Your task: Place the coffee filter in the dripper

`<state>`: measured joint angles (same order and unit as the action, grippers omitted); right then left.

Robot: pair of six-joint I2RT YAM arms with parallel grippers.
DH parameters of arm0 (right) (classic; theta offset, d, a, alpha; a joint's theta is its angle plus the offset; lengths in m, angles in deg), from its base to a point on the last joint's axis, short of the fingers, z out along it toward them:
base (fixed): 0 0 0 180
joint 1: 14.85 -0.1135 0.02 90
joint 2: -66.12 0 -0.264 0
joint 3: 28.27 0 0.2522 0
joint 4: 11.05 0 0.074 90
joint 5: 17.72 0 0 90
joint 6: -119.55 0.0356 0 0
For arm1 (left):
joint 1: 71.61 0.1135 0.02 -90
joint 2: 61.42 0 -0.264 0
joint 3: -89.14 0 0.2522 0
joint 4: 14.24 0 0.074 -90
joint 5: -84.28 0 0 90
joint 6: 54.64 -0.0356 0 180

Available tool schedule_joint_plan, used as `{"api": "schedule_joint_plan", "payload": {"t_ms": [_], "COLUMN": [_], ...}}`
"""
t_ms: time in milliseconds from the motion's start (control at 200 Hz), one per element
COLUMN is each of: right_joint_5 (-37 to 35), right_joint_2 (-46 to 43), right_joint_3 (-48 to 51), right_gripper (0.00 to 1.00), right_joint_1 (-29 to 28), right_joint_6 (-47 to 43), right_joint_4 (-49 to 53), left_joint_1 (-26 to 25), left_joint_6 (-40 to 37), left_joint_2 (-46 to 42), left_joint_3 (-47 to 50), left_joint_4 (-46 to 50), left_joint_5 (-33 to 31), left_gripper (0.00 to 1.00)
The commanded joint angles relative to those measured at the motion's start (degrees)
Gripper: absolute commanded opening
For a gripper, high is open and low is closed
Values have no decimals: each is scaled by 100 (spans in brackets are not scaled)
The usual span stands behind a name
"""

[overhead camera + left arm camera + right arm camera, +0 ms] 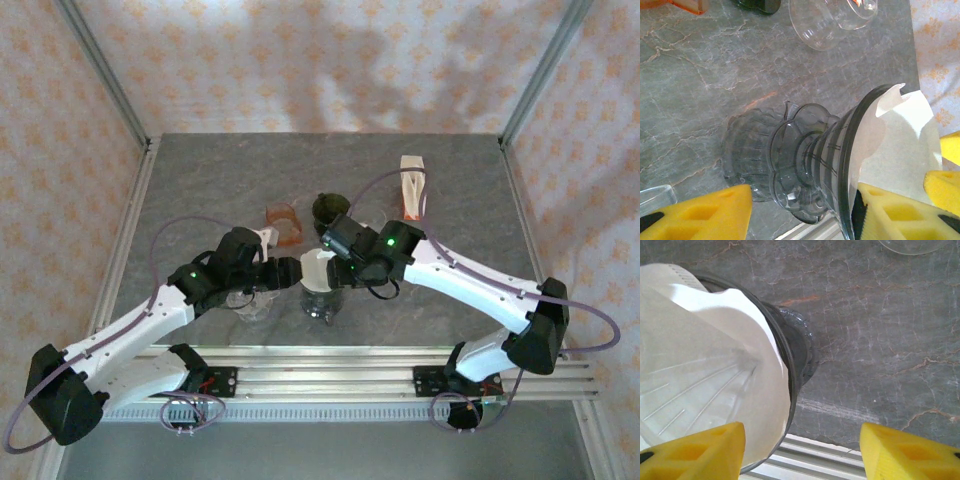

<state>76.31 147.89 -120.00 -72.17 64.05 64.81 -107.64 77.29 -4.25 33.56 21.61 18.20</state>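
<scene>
Patterned paper walls [300, 60] and bare metal posts [100, 70] close in a grey, marble-veined worktop [200, 180], which looks smooth and probably slick. In front of the fingers of the left gripper [802, 189] stands the clear dripper [800, 165]. One finger is over its rim and the other over bare stone, so they do not clamp it. Just beneath the right gripper [801, 426] the white coffee filter [705, 355] sits inside the dripper, one edge standing proud of the rim. That gripper is released, its fingers spread wide, one over the paper and one over bare stone, grasping nothing.

The paper looks light and springy, so I judge it could ride up or fold if a finger drags on it when the gripper lifts away. A finger catching the rim could tip the dripper or skate it across the stone. It could then slide toward the rail [330, 380] on the near side of the right gripper, or into the clear glass [830, 20] just beyond the left gripper.
</scene>
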Motion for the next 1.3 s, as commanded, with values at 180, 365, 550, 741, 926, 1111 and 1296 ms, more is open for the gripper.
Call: {"api": "schedule_joint_plan", "payload": {"t_ms": [180, 365, 550, 741, 926, 1111, 1296], "right_joint_5": [-80, -53, -251, -401, -447, -482, -525], "right_joint_2": [-233, -237, -344, -454, -452, -475, -521], "right_joint_3": [70, 108, 105, 59, 44, 11, -16], "right_gripper": [59, 57, 61, 65, 66, 66, 66], "right_joint_1": [-78, -86, -103, -104, -106, -103, -102], "right_joint_6": [3, -47, -94, -55, -34, -27, -29], "right_joint_4": [254, 188, 79, -76, -89, -85, -85], "left_joint_1": [-47, -44, -44, -46, -44, -45, -45], "left_joint_6": [-1, -9, 6, 25, 80, 129, 139], "left_joint_2": [5, 33, 23, 7, -146, -272, -328], "left_joint_3": [88, 78, 78, 51, 83, 71, 35], "left_joint_4": [-8, -7, -8, -63, -199, -240, -240], "left_joint_5": [-146, -138, -159, -133, -128, -133, -132], "left_gripper": [55, 55, 55, 60, 66, 68, 70]}}
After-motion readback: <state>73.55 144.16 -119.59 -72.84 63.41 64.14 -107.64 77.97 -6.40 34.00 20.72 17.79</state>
